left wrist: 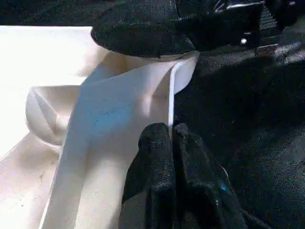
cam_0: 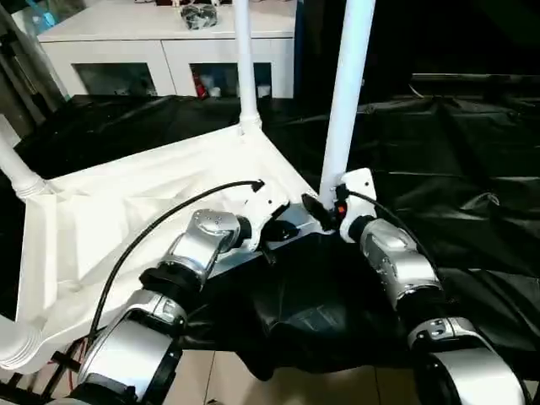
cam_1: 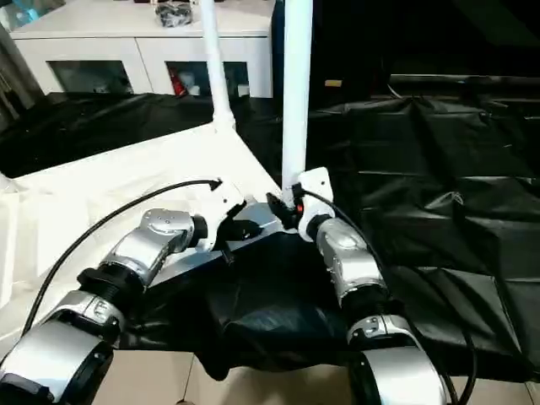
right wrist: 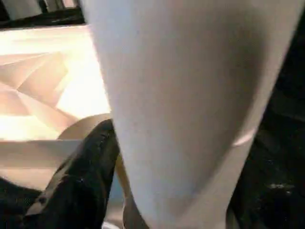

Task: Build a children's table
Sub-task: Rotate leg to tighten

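The children's table top [cam_0: 126,202] lies upside down on the black-draped work table, ribbed underside facing up. White legs stand in its corner sockets: a far one [cam_0: 244,67], a near-right one [cam_0: 348,93], and one at the left edge [cam_0: 18,173]. My left gripper [left wrist: 170,131] is shut on the thin white rim of the top, close to the near-right corner. My right gripper [cam_0: 325,207] sits at the base of the near-right leg [right wrist: 190,95], right against the socket.
A white cabinet with glass doors [cam_0: 169,59] stands behind the work table. Wrinkled black cloth [cam_0: 456,169] covers the surface to the right and hangs over the front edge above the floor [cam_0: 278,380]. A black cable [cam_0: 152,219] arcs over my left forearm.
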Tool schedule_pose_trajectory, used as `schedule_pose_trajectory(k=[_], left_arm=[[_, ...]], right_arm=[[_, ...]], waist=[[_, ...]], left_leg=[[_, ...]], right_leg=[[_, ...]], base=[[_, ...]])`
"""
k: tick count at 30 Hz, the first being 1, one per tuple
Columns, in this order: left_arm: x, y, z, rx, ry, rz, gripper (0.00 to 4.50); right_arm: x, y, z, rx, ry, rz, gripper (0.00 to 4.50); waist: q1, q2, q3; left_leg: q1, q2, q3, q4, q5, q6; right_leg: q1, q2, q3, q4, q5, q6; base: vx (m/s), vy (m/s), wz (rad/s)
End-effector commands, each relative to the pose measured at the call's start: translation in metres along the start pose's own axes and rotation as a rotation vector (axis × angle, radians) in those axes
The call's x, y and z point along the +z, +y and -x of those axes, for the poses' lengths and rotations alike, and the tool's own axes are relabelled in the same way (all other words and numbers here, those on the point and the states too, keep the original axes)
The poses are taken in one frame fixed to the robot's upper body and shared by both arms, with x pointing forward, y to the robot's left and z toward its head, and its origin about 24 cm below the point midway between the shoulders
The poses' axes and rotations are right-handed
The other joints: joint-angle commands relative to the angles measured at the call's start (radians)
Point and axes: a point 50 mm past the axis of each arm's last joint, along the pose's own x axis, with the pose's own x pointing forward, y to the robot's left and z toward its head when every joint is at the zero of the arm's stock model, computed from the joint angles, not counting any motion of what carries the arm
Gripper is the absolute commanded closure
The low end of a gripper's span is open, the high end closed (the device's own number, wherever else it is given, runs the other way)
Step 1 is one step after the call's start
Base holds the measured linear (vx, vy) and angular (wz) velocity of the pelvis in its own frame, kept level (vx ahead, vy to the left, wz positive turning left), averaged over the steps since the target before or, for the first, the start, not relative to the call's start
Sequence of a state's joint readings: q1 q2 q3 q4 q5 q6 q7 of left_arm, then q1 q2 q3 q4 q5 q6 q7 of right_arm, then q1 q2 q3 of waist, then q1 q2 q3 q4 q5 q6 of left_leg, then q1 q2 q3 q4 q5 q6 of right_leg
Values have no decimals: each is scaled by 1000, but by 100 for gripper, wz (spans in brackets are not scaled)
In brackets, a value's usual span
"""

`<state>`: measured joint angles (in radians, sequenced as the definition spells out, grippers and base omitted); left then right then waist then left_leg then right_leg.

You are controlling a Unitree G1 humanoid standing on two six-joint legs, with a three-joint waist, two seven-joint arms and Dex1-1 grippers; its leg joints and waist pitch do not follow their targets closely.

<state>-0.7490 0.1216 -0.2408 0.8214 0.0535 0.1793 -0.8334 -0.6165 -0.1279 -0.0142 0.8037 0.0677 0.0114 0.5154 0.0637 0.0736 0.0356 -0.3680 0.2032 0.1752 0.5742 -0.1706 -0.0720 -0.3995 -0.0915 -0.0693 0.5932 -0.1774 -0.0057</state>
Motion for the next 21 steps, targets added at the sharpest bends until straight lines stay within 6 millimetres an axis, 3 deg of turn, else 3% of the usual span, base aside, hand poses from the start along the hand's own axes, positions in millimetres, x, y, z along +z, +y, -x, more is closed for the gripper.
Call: schedule_pose_trajectory(k=[1,4,5,6,8,9,10,12,13,15,16,17,19,20,21], left_arm=[[8,-1,-1,-5,-36,-34,450],[8,-1,-1,-8,-36,-40,450],[8,-1,-1,-14,-35,-50,450],[7,-2,0,-22,-35,-55,450],[7,-3,0,-35,-37,-68,450],[7,-3,0,-35,-37,-68,450],[7,-3,0,-35,-45,-78,450],[8,-3,0,-42,-62,-87,450],[9,-3,0,-41,-69,-83,450],[15,-5,2,-52,-119,-61,395],[18,-6,5,-68,-136,-51,395],[21,-7,8,-75,-141,-54,392],[23,-7,12,-72,-146,-52,383],[24,-7,13,-68,-147,-52,354],[27,-4,23,-30,-158,-47,352]], right_arm=[[-21,13,7,151,86,-11,135],[-17,1,20,186,70,14,135],[-14,-8,31,214,64,34,135],[-12,-21,48,238,59,49,135],[-6,-41,77,282,59,25,135],[-6,-41,77,282,59,25,135],[-4,-46,90,318,62,8,135],[-4,-46,101,366,84,-6,135],[-5,-46,102,374,87,-8,135],[-7,-37,107,424,104,-16,131],[-8,-32,104,436,103,-15,131],[-8,-28,101,442,97,-16,131],[-6,-24,96,448,86,-21,131],[-6,-23,95,449,83,-22,131],[-3,-17,86,458,63,-30,131]], waist=[[8,-11,-55],[16,-18,-59],[19,-16,-59],[28,-21,-59],[42,-21,-60],[47,-20,-61],[46,-17,-61],[48,-23,-59],[47,-23,-59],[49,-25,-57],[51,-30,-58],[51,-25,-59],[51,-25,-60],[52,-24,-59],[56,-32,-61]], left_leg=[[3,16,-5,-69,-294,47],[0,15,-2,-62,-225,75],[-1,16,0,-60,-215,87],[-1,14,2,-55,-202,101],[-2,16,4,-51,-186,123],[-6,16,2,-50,-170,130],[-9,15,2,-49,-169,131],[-7,14,1,-48,-178,134],[-9,15,1,-48,-176,133],[-10,16,1,-49,-176,129],[-10,18,0,-50,-168,126],[-10,23,-2,-52,-154,122],[-7,24,-1,-52,-156,120],[-7,24,0,-51,-155,118],[-9,28,-3,-53,-151,113]], right_leg=[[51,-48,31,-80,-249,-202],[58,-46,30,-71,-151,-222],[55,-47,30,-70,-138,-231],[61,-43,31,-72,-127,-221],[60,-44,31,-70,-114,-225],[62,-45,28,-67,-107,-226],[60,-46,27,-67,-111,-226],[61,-44,25,-73,-155,-214],[60,-45,25,-73,-165,-213],[57,-46,25,-75,-200,-207],[58,-48,25,-75,-200,-205],[55,-51,26,-69,-189,-217],[49,-49,26,-69,-186,-230],[48,-48,27,-68,-179,-233],[50,-53,28,-59,-173,-238]], base=[[0,0,0],[0,0,0],[0,0,0],[0,0,0],[0,0,0],[0,0,0],[0,0,0],[0,0,0],[0,0,0],[0,0,0],[0,0,0],[0,0,0],[0,0,0],[0,0,0],[0,0,0]])
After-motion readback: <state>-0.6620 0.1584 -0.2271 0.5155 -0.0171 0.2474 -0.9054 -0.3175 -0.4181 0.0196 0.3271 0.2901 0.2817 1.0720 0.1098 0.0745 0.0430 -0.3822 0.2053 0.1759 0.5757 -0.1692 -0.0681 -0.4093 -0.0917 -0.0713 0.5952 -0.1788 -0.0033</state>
